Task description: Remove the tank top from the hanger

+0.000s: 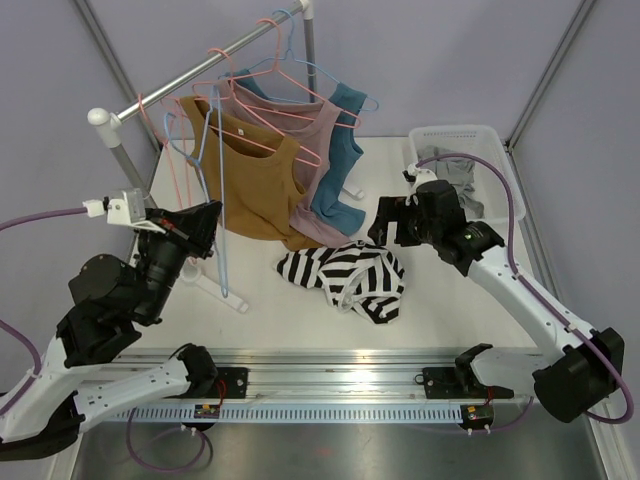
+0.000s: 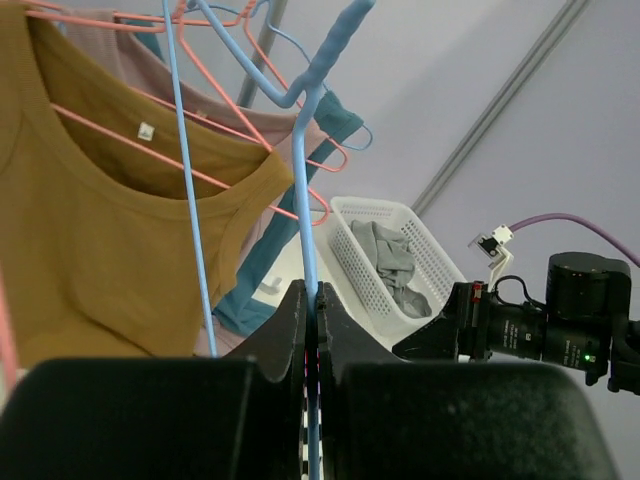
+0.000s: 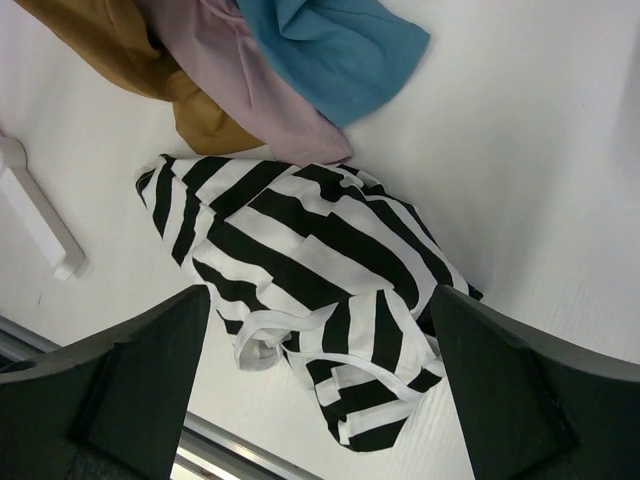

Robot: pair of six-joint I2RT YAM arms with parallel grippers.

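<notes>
The left gripper [image 2: 312, 305] is pinched tight on the thin blue hanger [image 2: 304, 190]. The right gripper [image 3: 320, 300] has its fingers spread wide and holds nothing. The striped tank top [image 3: 300, 250] lies crumpled on the table [image 3: 540, 150] below and between them. The left wrist view shows a white basket [image 2: 345, 215], which the right wrist view does not.

The black-and-white striped tank top [image 3: 300, 250] lies crumpled on the white desk [image 3: 540, 180] at frame centre, below the right claw [image 3: 318, 300], whose fingers stand spread wide. A mustard top [image 3: 110, 50], a pink top [image 3: 240, 80] and a teal top [image 3: 330, 50] crowd the upper left.
</notes>
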